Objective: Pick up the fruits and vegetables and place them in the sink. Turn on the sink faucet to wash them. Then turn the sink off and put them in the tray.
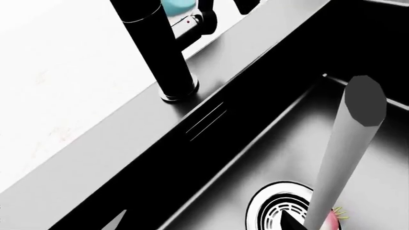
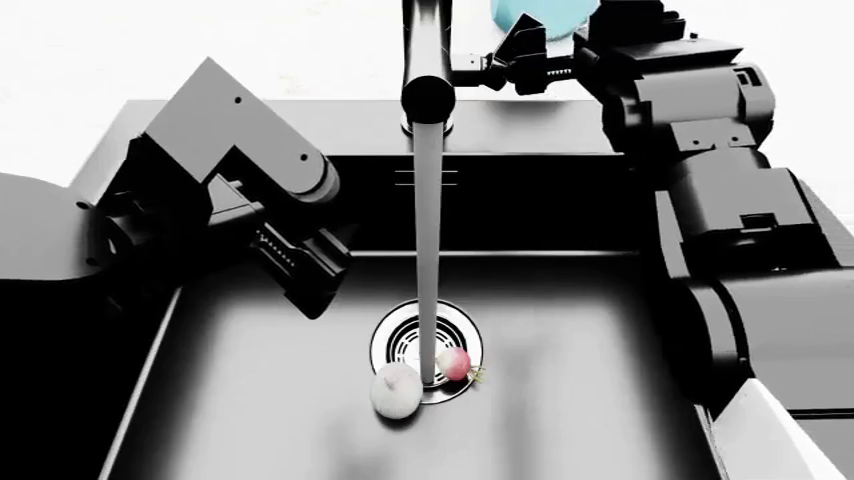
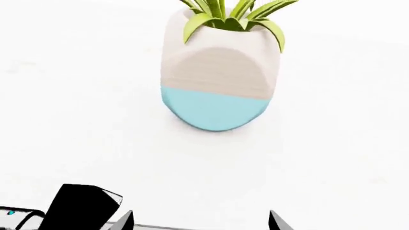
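Observation:
Water pours in a grey stream [image 2: 427, 250] from the black sink faucet [image 2: 427, 60] into the black sink [image 2: 601, 380]. The pink-red radish [image 2: 457, 363] and the whitish garlic bulb [image 2: 396, 390] lie by the round drain [image 2: 400, 335], the radish touching the stream. My left gripper [image 2: 318, 285] hangs open over the basin's left side with nothing in it. In the left wrist view the faucet [image 1: 160, 52], drain [image 1: 275, 211] and radish [image 1: 334, 218] show. My right gripper [image 2: 527, 55] is open beside the faucet's lever [image 3: 83, 203]. The tray is out of view.
A white-and-blue plant pot [image 3: 217, 72] with green leaves stands on the white counter behind the faucet, straight ahead of my right gripper [image 3: 200, 221]. The sink's rim [image 1: 96, 158] borders the white counter. My right arm [image 2: 721, 200] reaches along the basin's right side.

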Tool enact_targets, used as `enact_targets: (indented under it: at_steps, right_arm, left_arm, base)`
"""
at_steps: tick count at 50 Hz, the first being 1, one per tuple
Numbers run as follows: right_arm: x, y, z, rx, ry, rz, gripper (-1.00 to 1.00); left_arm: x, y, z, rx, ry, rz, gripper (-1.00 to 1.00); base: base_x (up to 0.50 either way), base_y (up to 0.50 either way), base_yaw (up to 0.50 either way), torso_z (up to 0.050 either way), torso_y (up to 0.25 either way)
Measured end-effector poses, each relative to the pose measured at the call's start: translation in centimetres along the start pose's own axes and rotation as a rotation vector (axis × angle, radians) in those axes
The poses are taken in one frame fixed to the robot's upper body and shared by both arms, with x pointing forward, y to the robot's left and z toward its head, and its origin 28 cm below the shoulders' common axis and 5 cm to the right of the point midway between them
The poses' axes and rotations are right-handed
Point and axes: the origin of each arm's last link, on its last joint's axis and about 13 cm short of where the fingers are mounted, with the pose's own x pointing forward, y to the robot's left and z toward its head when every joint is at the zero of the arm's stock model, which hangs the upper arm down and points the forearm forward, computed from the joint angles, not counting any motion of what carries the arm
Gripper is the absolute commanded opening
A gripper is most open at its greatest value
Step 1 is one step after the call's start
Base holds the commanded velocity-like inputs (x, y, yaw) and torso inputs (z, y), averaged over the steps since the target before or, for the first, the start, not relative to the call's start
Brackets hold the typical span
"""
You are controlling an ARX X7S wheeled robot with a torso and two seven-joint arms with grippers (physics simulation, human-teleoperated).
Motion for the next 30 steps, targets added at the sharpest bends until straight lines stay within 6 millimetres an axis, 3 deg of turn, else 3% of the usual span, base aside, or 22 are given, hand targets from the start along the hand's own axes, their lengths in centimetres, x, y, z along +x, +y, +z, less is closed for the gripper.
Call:
enact_targets:
  at_steps: [16, 30]
  right_arm:
    - [-0.1, 1.4, 1.0, -0.087, -0.023, 0.047, 1.0]
    - [-0.3, 0.9, 1.8, -0.148, -0.036, 0.069, 1.0]
  left_arm:
    - [-0.1, 0.1, 0.0, -0.001, -0.01, 0.003, 1.0]
    - [-0.2, 0.1, -0.1, -0.002, -0.012, 0.002, 1.0]
  base:
    - [0.0, 0.0, 0.0, 0.0, 0.0]
    - [0.0, 0.0, 0.0, 0.0, 0.0]
